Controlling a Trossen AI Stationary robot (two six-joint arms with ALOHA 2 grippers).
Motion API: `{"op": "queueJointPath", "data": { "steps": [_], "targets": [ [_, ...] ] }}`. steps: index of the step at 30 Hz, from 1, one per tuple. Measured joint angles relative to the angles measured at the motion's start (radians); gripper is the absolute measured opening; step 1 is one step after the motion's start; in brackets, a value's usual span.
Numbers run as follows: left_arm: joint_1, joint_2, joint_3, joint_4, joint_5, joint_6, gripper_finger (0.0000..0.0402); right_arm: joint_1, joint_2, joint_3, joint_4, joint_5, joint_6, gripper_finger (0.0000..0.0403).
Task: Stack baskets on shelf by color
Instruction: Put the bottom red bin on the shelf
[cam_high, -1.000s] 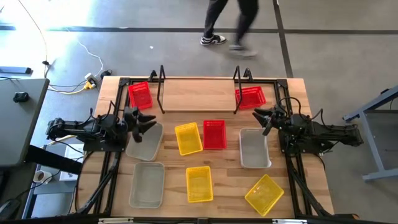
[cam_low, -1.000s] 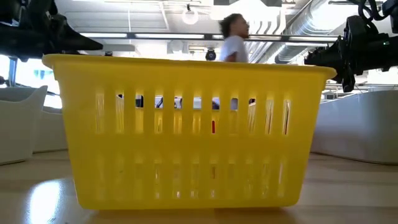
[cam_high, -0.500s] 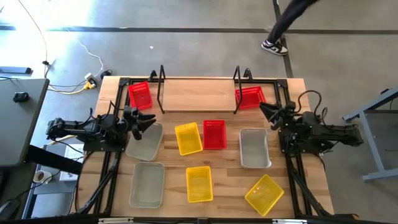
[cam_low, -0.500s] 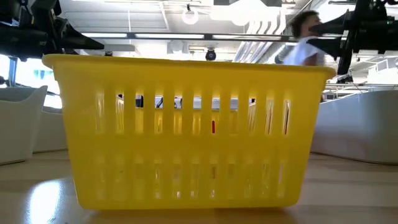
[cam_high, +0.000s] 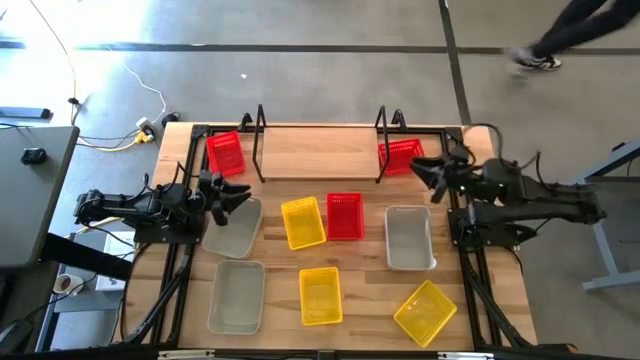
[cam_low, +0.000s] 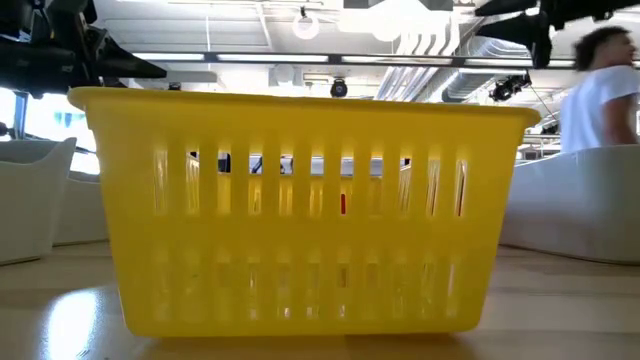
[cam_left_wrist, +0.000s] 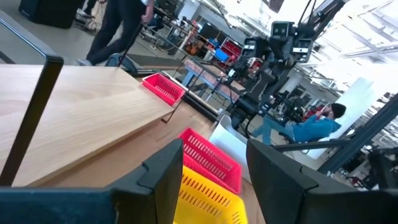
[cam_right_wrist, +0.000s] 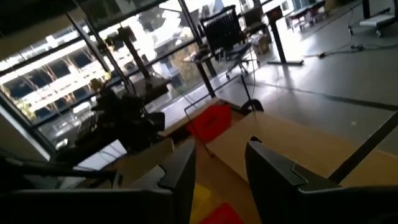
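Three red baskets show in the high view: one (cam_high: 226, 153) beside the shelf's left end, one (cam_high: 401, 155) beside its right end, one (cam_high: 345, 216) mid-table. Three yellow baskets (cam_high: 303, 222) (cam_high: 320, 296) (cam_high: 425, 311) and three grey-white ones (cam_high: 232, 226) (cam_high: 236, 297) (cam_high: 408, 237) stand on the table, open side up. The shelf (cam_high: 320, 150) sits at the far edge with its board bare. My left gripper (cam_high: 232, 195) is open over the left grey basket's far end. My right gripper (cam_high: 428, 172) is open, raised near the right red basket.
Black arm-mount frames (cam_high: 180, 270) (cam_high: 480, 280) run along both table sides. In the low view a yellow basket (cam_low: 300, 210) fills the foreground. A person (cam_high: 560, 40) walks on the floor beyond the far edge. Bare wood lies between the shelf and the middle baskets.
My right gripper has risen well above the table, shifting slightly toward the far edge, still open with nothing between its fingers. My left gripper has stayed in place. The person beyond the table has walked toward the right.
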Motion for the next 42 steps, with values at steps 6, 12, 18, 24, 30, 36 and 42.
{"op": "queueJointPath", "data": {
  "steps": [6,12,18,24,30,36,42],
  "targets": [
    [0.000,0.000,0.000,0.000,0.036,-0.002,0.0168,0.000,0.230,0.193,-0.187,-0.095,-0.001,0.0125],
    [0.000,0.000,0.004,-0.003,0.080,-0.016,0.0168,0.010,0.422,0.325,-0.255,-0.202,-0.051,0.0125],
    [0.000,0.000,0.032,-0.002,0.100,0.007,0.0168,0.080,0.585,0.410,-0.315,-0.220,-0.105,0.0125],
    [0.000,0.000,0.061,-0.006,0.100,0.055,0.0168,0.148,0.712,0.441,-0.319,-0.220,-0.178,0.0125],
    [0.000,0.000,0.064,-0.011,0.100,0.081,0.0168,0.189,0.821,0.442,-0.292,-0.196,-0.184,0.0129],
    [0.000,0.000,0.064,-0.035,0.100,0.082,0.0168,0.211,0.935,0.442,-0.232,-0.213,-0.212,0.0147],
    [0.000,0.000,0.064,-0.036,0.100,0.082,0.0168,0.217,1.053,0.442,-0.217,-0.239,-0.214,0.0151]
  ]
}}
